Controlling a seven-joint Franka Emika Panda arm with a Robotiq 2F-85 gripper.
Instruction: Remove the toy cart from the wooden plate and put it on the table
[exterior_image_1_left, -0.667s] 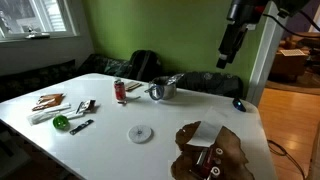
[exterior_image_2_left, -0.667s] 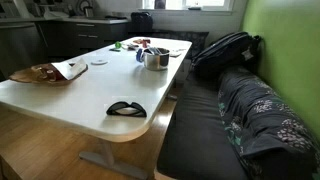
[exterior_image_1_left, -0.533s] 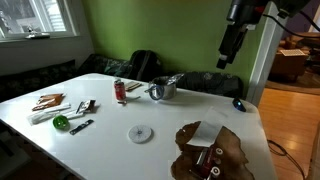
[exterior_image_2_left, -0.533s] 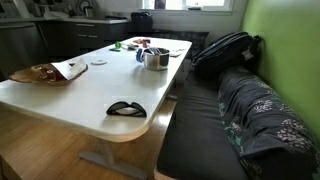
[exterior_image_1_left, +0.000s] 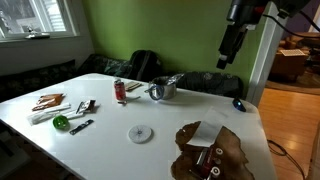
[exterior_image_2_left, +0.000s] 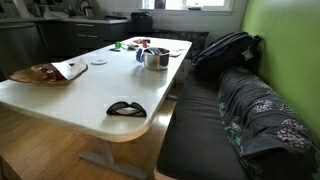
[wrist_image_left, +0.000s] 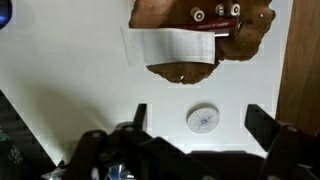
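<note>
The wooden plate (exterior_image_1_left: 228, 152), a dark brown wavy slab, lies near the front edge of the white table (exterior_image_1_left: 110, 125); it also shows in an exterior view (exterior_image_2_left: 35, 74) and at the top of the wrist view (wrist_image_left: 165, 12). The tiny toy cart (wrist_image_left: 218, 15), dark with white wheels and a reddish part, sits on the plate next to a pale flat rectangular piece (wrist_image_left: 170, 45); in an exterior view the toy cart (exterior_image_1_left: 207, 160) is a small speck. My gripper (exterior_image_1_left: 226, 58) hangs high above the table, open and empty, its fingers (wrist_image_left: 199, 110) spread over bare tabletop.
A small white disc (exterior_image_1_left: 140, 133) lies beside the plate, between the jaws in the wrist view (wrist_image_left: 203, 120). A red-and-white can (exterior_image_1_left: 120, 91), a metal pot (exterior_image_1_left: 165, 88), small tools (exterior_image_1_left: 70, 112) and a black object (exterior_image_2_left: 125, 108) at the table corner. A backpack (exterior_image_2_left: 225, 52) sits on the bench.
</note>
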